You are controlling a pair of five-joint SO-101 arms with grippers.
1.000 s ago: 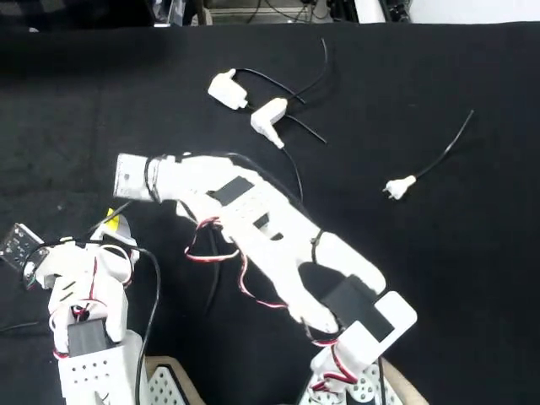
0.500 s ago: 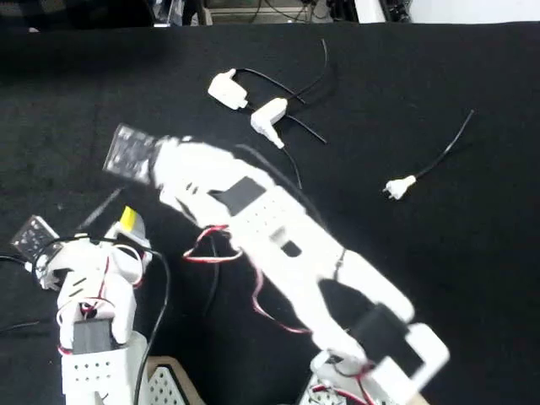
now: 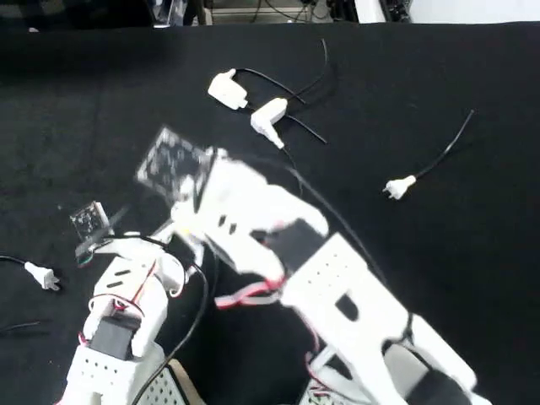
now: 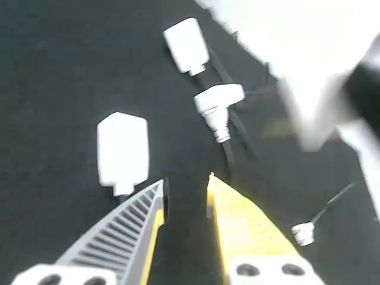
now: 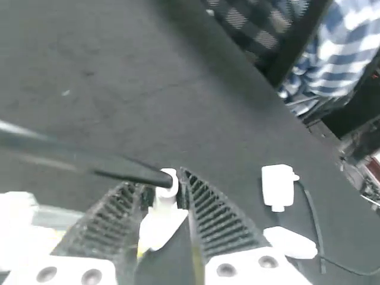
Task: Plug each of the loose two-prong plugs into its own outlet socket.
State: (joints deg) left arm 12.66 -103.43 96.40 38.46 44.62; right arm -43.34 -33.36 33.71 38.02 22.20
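Two loose two-prong plugs lie on the black table [image 3: 494, 270] in the high view. The first loose plug [image 3: 399, 186] rests well away from both arms on the right side, with its thin black cable trailing toward the far edge. The second loose plug [image 3: 42, 276] rests near the left arm [image 3: 126, 291], on its outer side.

We see a third plug [image 5: 160, 221] clamped between the ribbed fingers of the right gripper [image 5: 165, 179], and its black cable [image 5: 77, 160] runs out sideways from the fingers. We find two white outlet sockets close together toward the far side of the table. The first socket [image 3: 227, 89] and the second socket [image 3: 270, 119] each have a black lead. In the right wrist view both sit to the right of the third plug and well apart from it.

The left gripper [image 4: 185, 179] hangs over bare cloth, its grey and yellow fingers slightly parted with nothing between them. Ahead of it we make out a white block [image 4: 122, 147] just beside the grey fingertip, and that block is another outlet socket.
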